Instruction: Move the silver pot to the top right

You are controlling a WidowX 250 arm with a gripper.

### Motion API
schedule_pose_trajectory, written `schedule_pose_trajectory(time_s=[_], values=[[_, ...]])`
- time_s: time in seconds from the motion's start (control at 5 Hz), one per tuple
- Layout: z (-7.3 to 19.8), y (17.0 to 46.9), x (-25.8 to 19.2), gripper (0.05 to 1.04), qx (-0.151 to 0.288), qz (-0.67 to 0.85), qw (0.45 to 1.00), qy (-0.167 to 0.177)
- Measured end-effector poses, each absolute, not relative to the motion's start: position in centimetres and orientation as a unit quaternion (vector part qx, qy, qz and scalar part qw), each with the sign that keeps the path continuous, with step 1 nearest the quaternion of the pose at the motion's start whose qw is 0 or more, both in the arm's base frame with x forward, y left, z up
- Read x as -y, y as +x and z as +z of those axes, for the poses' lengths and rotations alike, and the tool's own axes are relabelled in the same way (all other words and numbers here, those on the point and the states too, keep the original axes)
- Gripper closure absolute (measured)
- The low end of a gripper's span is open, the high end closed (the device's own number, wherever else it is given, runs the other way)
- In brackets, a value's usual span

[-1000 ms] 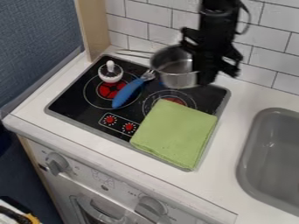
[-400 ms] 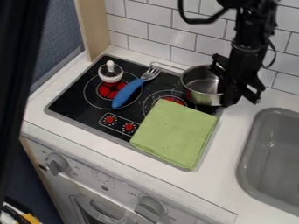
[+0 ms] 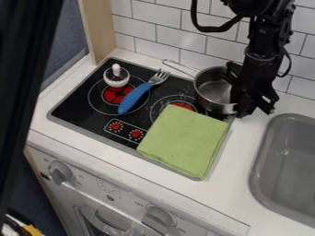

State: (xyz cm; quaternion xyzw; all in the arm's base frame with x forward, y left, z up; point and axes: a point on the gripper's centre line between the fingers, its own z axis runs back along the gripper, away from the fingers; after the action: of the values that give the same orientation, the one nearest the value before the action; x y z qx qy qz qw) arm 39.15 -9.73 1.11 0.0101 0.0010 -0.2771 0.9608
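- While the gripper [image 3: 242, 107] is holding the silver pot [image 3: 216, 96] by its right-hand wall, with the jaws clamping on that wall, the pot is standing over the rear right corner of the black cooktop [image 3: 69, 102].
- Whether the base is already bearing on the surface is not showing clearly; the step in hand is looking like the final set-down.
- A sound set-down is calling for slow, straight lowering, since the one-sided grip is leaving the handle side free to drop or swing.
- The base is needing to settle flat and clear of the green cloth [image 3: 183, 140], whose upper corner is lying near; a caught fold would be tipping the pot.
- The handle [image 3: 178, 67] is pointing towards the tiled wall [image 3: 141, 36], so any turn is needing to be small, avoiding both tiles and blue-handled fork [image 3: 134, 97].
- Release is best waiting until the pot is resting level, the jaws then parting evenly and rising straight off the rim.
- Against the first frame, the pot is now sitting well to the right, the gripper with it.
- Against the second, the pot is lying slightly further right, and its handle is angling more towards the wall, further from the fork's tines.
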Motion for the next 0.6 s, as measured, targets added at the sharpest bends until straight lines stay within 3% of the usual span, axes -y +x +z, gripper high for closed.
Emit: schedule_pose_trajectory(time_s=[0.4,0.6], values=[[1.7,37.6,9.8,0.215,-0.002,-0.270,0.963,-0.005],[6.0,37.3,8.7,0.073,0.042,-0.227,0.973,-0.027]])
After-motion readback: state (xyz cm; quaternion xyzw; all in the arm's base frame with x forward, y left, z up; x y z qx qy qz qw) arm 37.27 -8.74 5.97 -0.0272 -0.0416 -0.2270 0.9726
